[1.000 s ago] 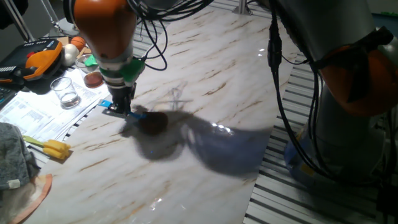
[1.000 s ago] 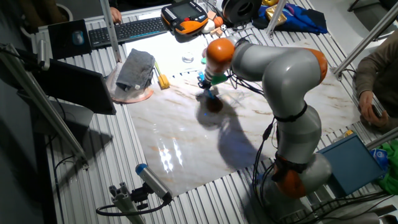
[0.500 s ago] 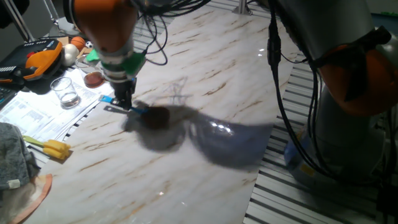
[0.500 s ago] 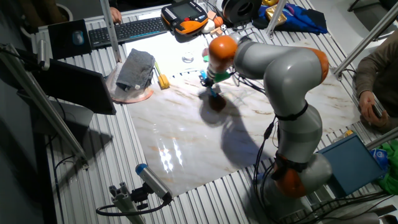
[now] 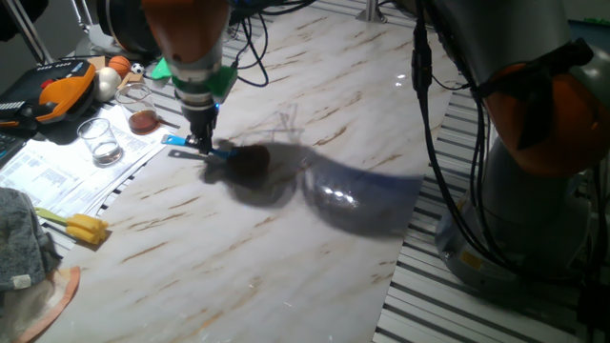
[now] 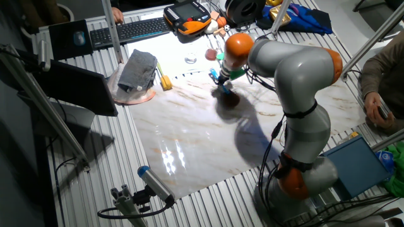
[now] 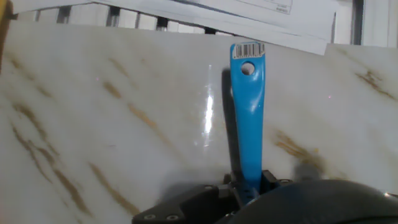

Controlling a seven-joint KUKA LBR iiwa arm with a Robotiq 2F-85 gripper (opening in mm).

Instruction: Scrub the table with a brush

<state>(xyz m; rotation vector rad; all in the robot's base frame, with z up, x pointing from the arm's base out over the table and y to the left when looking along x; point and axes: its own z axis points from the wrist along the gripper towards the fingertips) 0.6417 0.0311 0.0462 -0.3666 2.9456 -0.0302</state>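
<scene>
**Brush held near the far edge of the marble surface**

Brush (image 5: 229, 156), a slim bright-blue plastic handle with a round brown bristly head, lies low against the glossy white marble-patterned surface (image 5: 315, 257) with tan-brown veins. The gripper (image 5: 202, 145) on the orange-and-grey arm has its jaws clenched on the blue handle, as the hand view shows, where the handle (image 7: 248, 118) runs straight out from the black clamp toward a barcode label at its tip. In the other fixed view the brush (image 6: 226, 94) sits toward the slab's far side, close to the clutter.

Just beyond the handle tip the marble ends, and white printed papers (image 5: 67, 167) overlap that edge. On the papers stand a clear drinking glass (image 5: 100, 140) and a second glass with reddish liquid (image 5: 143, 114), both near the gripper. A yellow-handled sponge tool (image 5: 76, 226) lies at the slab's edge, well apart from the brush, beside a grey cloth (image 6: 137, 69).

Toward the near edge and the arm's base the marble is bare, carrying only shadow and glare.
</scene>
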